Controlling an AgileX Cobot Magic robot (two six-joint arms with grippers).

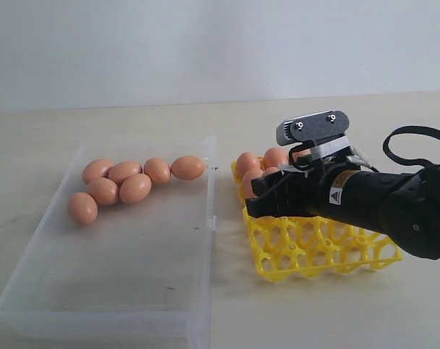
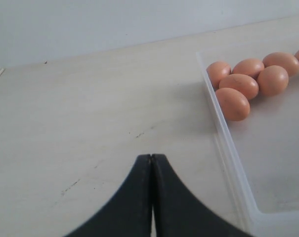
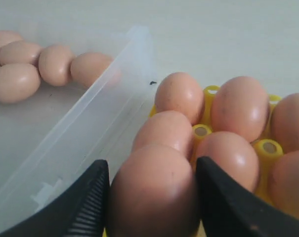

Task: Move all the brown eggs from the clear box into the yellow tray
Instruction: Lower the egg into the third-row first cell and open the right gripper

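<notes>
You are in the placing step. Your right claw (image 3: 151, 164) is clamped on one brown egg (image 3: 151, 200), a finger pressed against each side. It sits low over the yellow tray (image 1: 314, 251), at the edge nearest the clear box (image 1: 118, 269). The egg hides the cell beneath it, so I cannot tell whether it already rests in a cup.

As I judge it, your next move is to settle the egg into a free cup just beside the seated eggs (image 3: 240, 106). Then part the fingers gently and lift straight up, so the neighbours are not nudged.

The tray's filled cups are bunched at its far corner toward the box. Your arm covers some of them, so I give no count. The near rows show bare lattice.

The box holds seven brown eggs (image 1: 124, 171), huddled together at its far end, and the rest of its floor is bare. By that reckoning, much of the job is not yet done.

Your left claw (image 2: 151, 158) has its fingers pressed together on nothing. It hangs above the counter (image 2: 65, 123), just outside the box wall.
</notes>
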